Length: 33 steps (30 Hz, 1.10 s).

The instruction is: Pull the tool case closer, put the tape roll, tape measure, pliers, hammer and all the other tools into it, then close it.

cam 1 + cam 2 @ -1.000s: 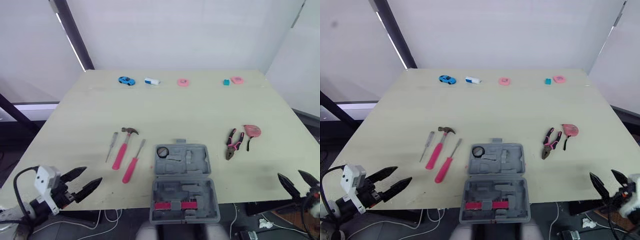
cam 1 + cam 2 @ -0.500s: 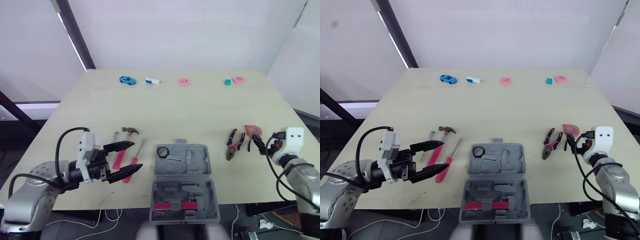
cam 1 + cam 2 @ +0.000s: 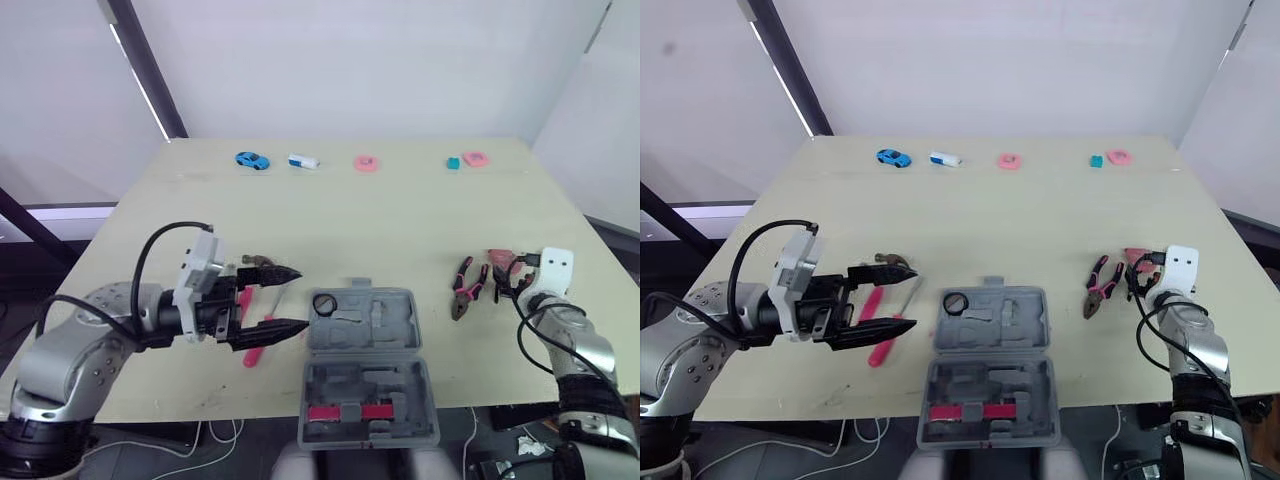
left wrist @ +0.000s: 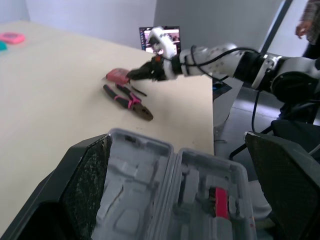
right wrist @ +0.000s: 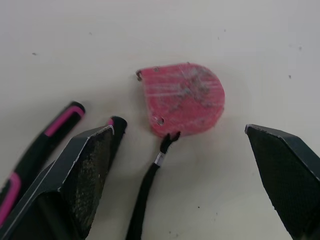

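Right hand (image 5: 177,131) just beside tape measure (image 5: 182,97)

Left arm was bent at the elbow, forearm stretched across toward the robot's right. Left gripper (image 3: 298,298) pointed right, held low, fingers (image 4: 85,175) spread wide. Right arm was extended forward on the right side, wrist angled inward. Right gripper (image 3: 508,281) pointed left, its fingers (image 5: 82,170) also wide apart.

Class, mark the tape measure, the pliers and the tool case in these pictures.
tape measure (image 5: 182,105): right wrist view, pink body.
pliers (image 3: 464,291): left eye view, near the pivot.
tool case (image 3: 372,388): left eye view, lower grey half.
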Each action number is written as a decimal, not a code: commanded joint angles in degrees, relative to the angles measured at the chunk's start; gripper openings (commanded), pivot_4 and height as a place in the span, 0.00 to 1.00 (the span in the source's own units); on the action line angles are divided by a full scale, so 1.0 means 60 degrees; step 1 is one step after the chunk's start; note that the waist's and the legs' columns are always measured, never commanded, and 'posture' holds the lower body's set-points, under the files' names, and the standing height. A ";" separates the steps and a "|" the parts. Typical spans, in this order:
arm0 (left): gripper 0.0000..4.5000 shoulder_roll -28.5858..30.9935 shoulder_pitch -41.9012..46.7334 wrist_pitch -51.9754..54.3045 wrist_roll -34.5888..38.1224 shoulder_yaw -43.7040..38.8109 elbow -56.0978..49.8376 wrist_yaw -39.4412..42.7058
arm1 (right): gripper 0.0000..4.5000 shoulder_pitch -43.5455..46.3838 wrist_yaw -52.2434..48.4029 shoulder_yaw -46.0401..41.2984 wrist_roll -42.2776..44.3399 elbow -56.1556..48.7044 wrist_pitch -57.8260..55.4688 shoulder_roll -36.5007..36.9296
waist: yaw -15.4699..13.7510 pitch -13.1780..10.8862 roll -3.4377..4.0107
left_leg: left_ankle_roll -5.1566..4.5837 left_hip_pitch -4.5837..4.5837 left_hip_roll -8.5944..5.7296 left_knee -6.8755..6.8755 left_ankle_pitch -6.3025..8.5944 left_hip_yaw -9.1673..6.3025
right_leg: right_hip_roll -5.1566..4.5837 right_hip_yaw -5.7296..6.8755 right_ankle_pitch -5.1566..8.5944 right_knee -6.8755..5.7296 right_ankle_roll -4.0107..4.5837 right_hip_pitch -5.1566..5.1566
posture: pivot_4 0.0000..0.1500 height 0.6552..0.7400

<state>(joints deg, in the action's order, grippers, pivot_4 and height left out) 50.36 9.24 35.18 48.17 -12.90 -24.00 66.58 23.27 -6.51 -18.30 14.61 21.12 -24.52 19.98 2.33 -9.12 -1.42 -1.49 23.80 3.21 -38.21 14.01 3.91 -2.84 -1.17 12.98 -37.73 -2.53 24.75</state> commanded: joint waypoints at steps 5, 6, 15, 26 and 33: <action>1.00 0.0022 0.0299 0.0144 0.0196 -0.0010 -0.0336 -0.0119 | 0.99 0.0532 0.0191 -0.0048 -0.0358 0.1228 0.1101 0.0102 | 0.0023 0.0000 0.0000 | 0.0000 -0.0005 0.0000 -0.0001 0.0000 0.0003 | 0.0005 -0.0010 -0.0001 -0.0004 -0.0002 0.0000 | 1.00 0.99; 1.00 0.0023 0.0300 0.0148 0.0193 -0.0016 -0.0344 -0.0129 | 0.99 0.0563 0.0154 -0.0010 -0.0391 0.1349 0.1189 0.0122 | 0.0019 0.0000 0.0000 | 0.0000 -0.0005 0.0001 -0.0001 0.0000 0.0002 | 0.0007 -0.0010 -0.0001 -0.0004 -0.0002 0.0000 | 1.00 0.99; 1.00 0.0012 0.0176 0.0090 0.0142 -0.0100 -0.0296 -0.0166 | 0.99 0.0938 -0.0115 0.0057 -0.0414 0.2320 0.1450 0.0012 | 0.0029 0.0000 0.0000 | 0.0000 -0.0007 0.0001 -0.0002 0.0000 0.0006 | 0.0009 -0.0017 -0.0002 -0.0005 -0.0003 0.0000 | 1.00 0.99; 1.00 -0.0171 0.0215 -0.0443 -0.0261 0.0046 -0.0177 -0.0034 | 0.04 0.0994 -0.0417 0.0205 -0.0617 0.2880 0.1814 0.0167 | 0.0020 0.0002 -0.0002 | 0.0000 -0.0010 0.0001 -0.0005 -0.0001 0.0005 | 0.0012 -0.0019 -0.0003 -0.0010 -0.0003 -0.0001 | 1.00 0.99; 1.00 -0.0231 0.0272 -0.0664 -0.0476 0.0145 -0.0051 0.0041 | 0.01 0.0537 -0.1025 0.0641 -0.0769 0.2127 0.1560 0.0374 | 0.0016 0.0002 -0.0002 | 0.0000 -0.0008 -0.0001 -0.0009 -0.0001 0.0005 | 0.0018 -0.0034 -0.0003 -0.0011 -0.0004 -0.0003 | 1.00 0.99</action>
<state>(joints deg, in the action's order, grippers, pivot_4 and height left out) 49.04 10.43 32.24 45.15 -11.61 -23.99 66.24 27.23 -11.25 -15.16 10.09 36.11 -14.46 21.26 2.43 -9.11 -1.43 -1.49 23.75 3.21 -38.26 14.00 3.94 -2.72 -1.38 12.97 -37.80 -2.55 24.73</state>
